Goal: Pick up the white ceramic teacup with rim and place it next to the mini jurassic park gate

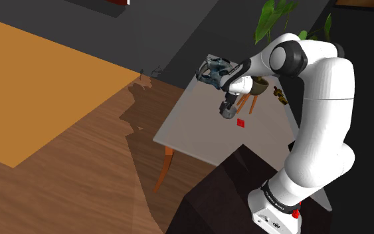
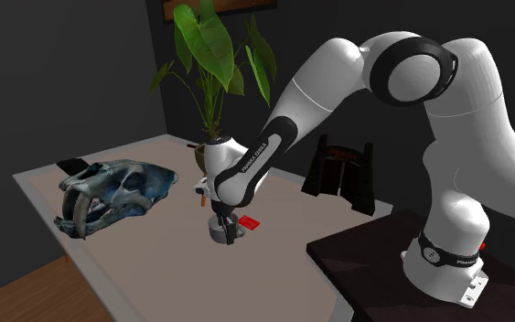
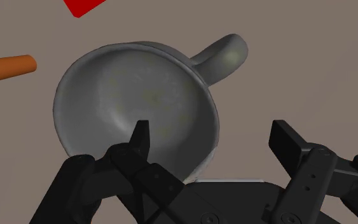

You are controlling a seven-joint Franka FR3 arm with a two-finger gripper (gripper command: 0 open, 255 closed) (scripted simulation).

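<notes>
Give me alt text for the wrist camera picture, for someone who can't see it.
A grey teacup stands upright on a grey-brown tabletop, seen from above, with the open black fingers straddling its rim: one over the bowl, the other outside the wall. Beyond the cup lie an orange rod and a flat red piece.

The spread claw (image 3: 212, 132) straddles the rim of the pale teacup (image 3: 133, 89), near a red tile (image 3: 84, 6) and an orange rod (image 3: 6, 68).
</notes>
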